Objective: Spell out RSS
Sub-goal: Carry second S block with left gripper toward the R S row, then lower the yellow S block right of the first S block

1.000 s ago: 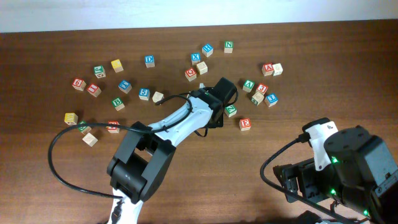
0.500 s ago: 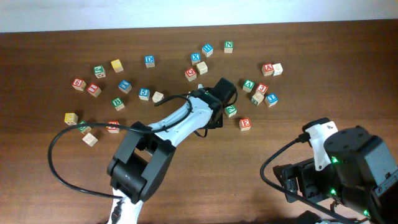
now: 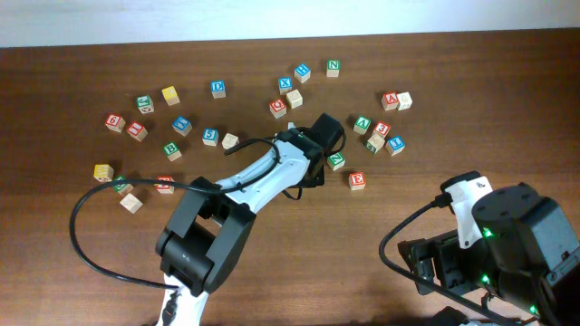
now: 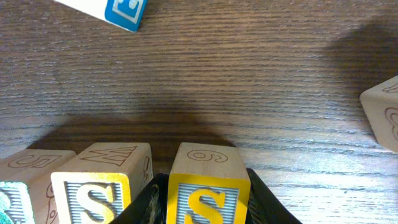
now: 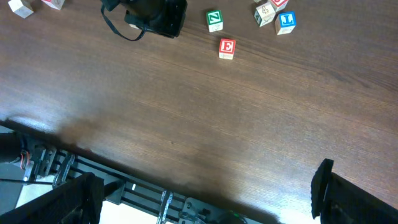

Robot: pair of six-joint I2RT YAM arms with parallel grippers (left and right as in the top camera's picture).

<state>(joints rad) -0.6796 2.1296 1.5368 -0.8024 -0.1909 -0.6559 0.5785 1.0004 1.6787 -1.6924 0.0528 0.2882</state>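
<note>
Cube with yellow S (image 4: 208, 186) sits loose between my left gripper's fingers, another S cube (image 4: 99, 186) just beside it; right gripper (image 5: 208, 196) gapes.

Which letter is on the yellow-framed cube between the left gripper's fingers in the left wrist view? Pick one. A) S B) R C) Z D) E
A: the yellow-framed cube standing loose between the fingers of the left gripper shows a yellow S on its face, and a second S cube sits close beside it.
</note>
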